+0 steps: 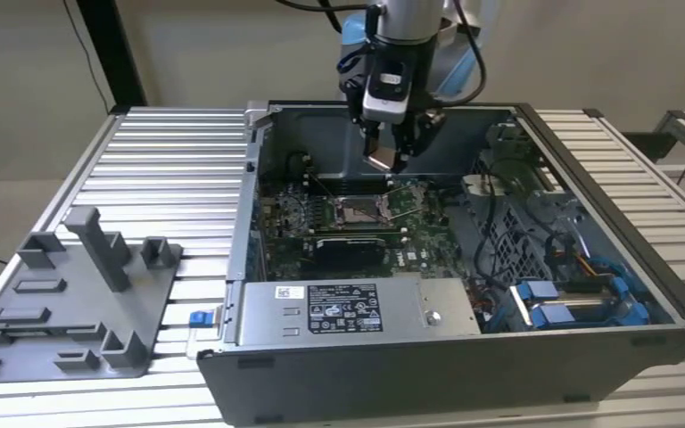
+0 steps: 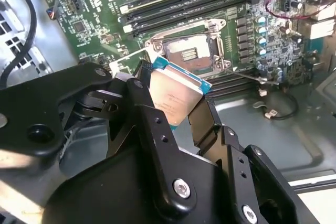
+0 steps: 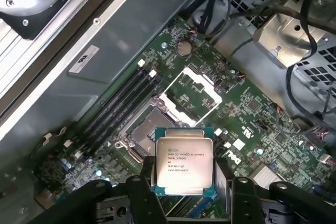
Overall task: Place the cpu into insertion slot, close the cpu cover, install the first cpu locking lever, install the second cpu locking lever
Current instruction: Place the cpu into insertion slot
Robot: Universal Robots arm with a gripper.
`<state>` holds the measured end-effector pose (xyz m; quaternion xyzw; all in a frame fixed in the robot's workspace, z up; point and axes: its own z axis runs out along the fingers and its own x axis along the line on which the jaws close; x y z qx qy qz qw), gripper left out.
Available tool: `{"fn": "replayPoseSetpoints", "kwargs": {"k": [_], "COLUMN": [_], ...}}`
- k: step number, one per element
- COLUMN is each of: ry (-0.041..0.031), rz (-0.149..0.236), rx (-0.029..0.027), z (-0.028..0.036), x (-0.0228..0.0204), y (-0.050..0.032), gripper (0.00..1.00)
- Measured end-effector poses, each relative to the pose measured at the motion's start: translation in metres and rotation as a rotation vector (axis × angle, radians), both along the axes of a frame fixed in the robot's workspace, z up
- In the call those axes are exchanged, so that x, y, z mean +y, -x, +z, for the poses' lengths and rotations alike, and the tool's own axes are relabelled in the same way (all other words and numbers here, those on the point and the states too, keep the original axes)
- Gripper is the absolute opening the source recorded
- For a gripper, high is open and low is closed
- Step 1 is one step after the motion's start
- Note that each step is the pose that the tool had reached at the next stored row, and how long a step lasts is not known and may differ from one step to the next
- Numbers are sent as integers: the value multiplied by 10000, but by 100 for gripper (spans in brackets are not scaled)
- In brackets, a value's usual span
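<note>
Clamped on the cpu [image 3: 185, 161], the gripper [image 3: 185, 184] has its two black fingers [image 2: 140, 103] closed to just the chip's width, pressing on two opposite edges and leaving both flat faces free. In the exterior view the gripper [image 1: 391, 150] hangs over the open computer case [image 1: 438, 374], carrying the cpu [image 1: 381, 160] above the insertion slot [image 1: 359, 210] and a little beyond it, well clear of touching.

As a judgement, the chip is light, thin and stiff; its smooth metal lid would slide under a loose pinch, and its underside is delicate, so the edges are the right place to hold it, as they are held now. It sits tilted in the second wrist view, not level with the board.

Below it, the insertion slot [image 3: 143, 129] lies bare on the green motherboard [image 1: 426, 236]. Just beside the slot, the cpu cover [image 3: 209, 92] stands swung up and open. Long black memory slots [image 3: 123, 100] run along the slot's other side.
</note>
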<state>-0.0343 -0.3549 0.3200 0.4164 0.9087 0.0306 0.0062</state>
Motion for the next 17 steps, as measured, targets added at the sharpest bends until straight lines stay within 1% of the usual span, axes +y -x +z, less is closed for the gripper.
{"fn": "replayPoseSetpoints", "kwargs": {"k": [6,7,11,17], "ry": [5,5,6,8], "rz": [-580,-737,-1145,-1753], "rx": [7,13,30,93], "z": [-25,-29,-39,-45], "x": [0,0,0,0], "y": [11,13,19,25], "gripper": [0,0,0,0]}}
